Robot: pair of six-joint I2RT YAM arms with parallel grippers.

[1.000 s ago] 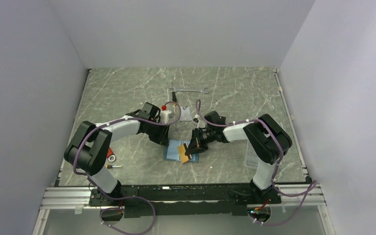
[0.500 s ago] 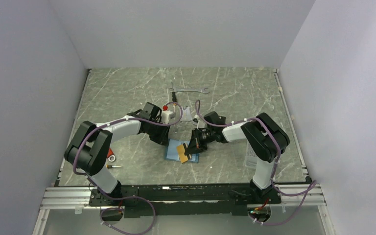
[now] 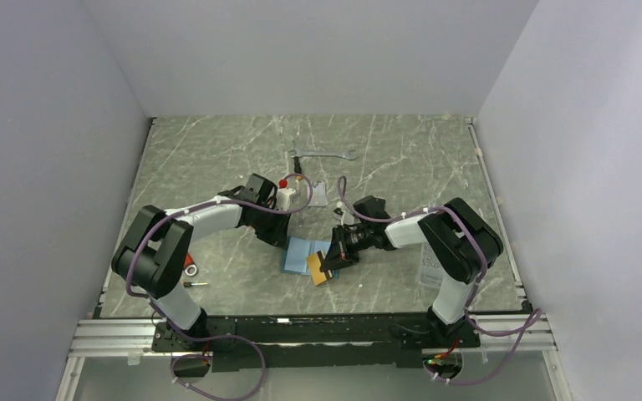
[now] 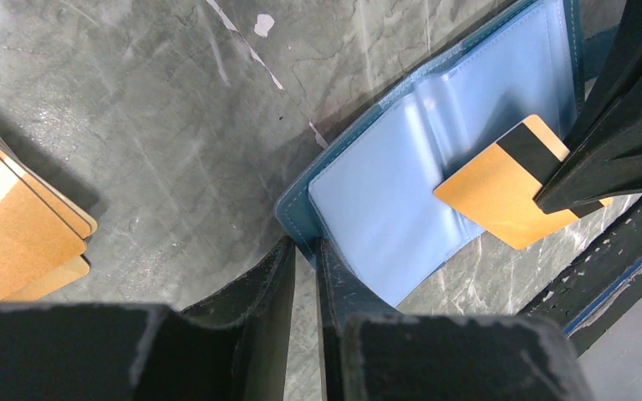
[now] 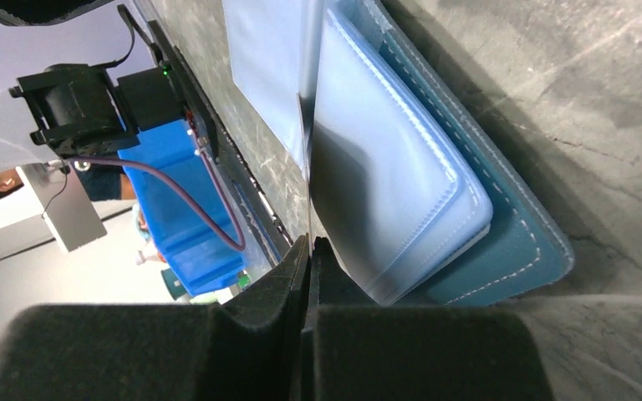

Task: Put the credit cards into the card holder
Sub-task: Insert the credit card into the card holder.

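My left gripper (image 4: 303, 280) pinches the open card holder (image 4: 368, 209) at its corner; my right gripper (image 5: 309, 276) clamps an orange card (image 4: 493, 192) over it.

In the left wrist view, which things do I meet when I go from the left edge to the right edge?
Stack of orange-gold cards → card holder, lying open → single orange-gold card with a black stripe, over the holder's right part → right arm's black fingers gripping that card.
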